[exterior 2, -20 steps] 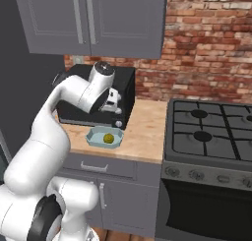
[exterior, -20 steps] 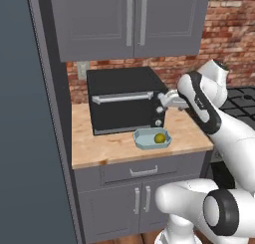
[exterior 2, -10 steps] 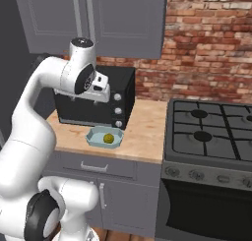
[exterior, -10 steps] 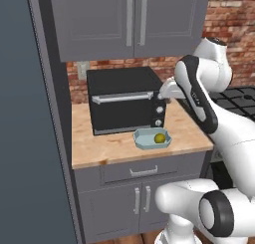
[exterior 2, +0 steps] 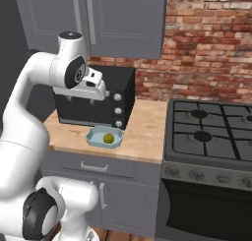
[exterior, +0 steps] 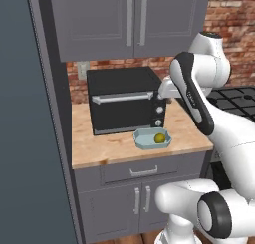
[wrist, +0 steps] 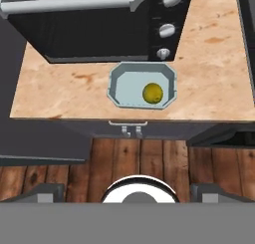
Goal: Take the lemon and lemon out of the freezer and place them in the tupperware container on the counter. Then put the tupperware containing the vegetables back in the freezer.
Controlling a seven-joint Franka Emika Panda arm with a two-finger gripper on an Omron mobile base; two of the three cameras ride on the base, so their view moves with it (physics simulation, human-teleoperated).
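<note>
The arm has lifted up and away from the tray [wrist: 142,85] on the counter [wrist: 214,73], jaws wide and empty, leaving one lemon [wrist: 152,93] inside, so the second fruit likely comes next.

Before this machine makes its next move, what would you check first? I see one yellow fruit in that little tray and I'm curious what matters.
1. Shallow pale blue-grey tray sits flat on the light tan wooden counter, in front of the black microwave: ok.
2. One round yellow lemon lies inside the tray: ok.
3. Second lemon in the tray: not ok, just one is there.
4. Pincer open and holding nothing: ok.
5. Pincer lifted well above the tray, not touching it: ok.
6. Door of the tall dark slate-grey freezer open for the next reach: cannot tell.
</note>
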